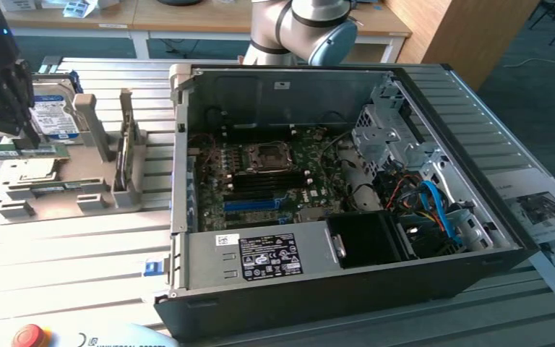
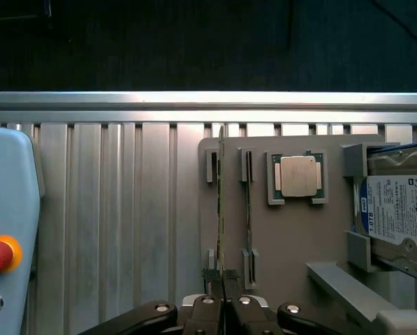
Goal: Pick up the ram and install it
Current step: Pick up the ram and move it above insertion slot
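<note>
The open computer case (image 1: 355,300) stood well apart from the gripper, to the exterior view's right, with its motherboard (image 1: 306,189) facing up. The gripper (image 2: 225,307) hung over the grey holder (image 2: 299,237), near the hard drive (image 2: 393,213). Its fingers were clamped together on the thin edge of the ram (image 2: 221,202). The stick stood on edge, its long axis running out on both sides of the fingertips, parallel to the holder's slots.

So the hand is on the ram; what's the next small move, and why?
Probably a straight lift away from the grey holder: the hand is shut near the middle of the ram, which hangs clear above the holder's slot brackets.
</note>
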Robot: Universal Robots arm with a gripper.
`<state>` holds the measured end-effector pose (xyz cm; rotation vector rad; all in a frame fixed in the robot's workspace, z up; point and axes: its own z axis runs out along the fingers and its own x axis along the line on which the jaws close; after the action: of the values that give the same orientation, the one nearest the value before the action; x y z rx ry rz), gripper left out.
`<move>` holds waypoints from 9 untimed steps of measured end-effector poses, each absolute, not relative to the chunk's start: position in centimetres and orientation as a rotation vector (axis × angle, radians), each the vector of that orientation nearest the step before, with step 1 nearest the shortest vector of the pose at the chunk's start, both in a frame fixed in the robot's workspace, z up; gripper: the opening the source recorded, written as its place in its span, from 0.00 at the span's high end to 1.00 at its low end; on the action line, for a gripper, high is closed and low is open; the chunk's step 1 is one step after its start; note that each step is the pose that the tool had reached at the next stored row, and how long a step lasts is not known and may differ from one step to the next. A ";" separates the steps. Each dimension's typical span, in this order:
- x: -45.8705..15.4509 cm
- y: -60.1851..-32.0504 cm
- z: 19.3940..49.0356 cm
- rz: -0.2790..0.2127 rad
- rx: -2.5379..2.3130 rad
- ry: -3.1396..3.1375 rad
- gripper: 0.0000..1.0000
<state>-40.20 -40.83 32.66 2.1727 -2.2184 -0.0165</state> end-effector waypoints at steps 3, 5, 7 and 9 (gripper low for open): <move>-40.2 -40.8 33.2 -0.017 2.173 -2.218 0.88; -40.2 -40.8 33.6 -0.017 2.172 -2.218 0.88; -40.2 -40.8 33.9 -0.018 2.172 -2.218 0.88; -40.2 -40.8 34.2 -0.018 2.172 -2.218 0.88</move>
<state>-40.20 -40.83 34.19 2.1722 -2.2179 -0.0177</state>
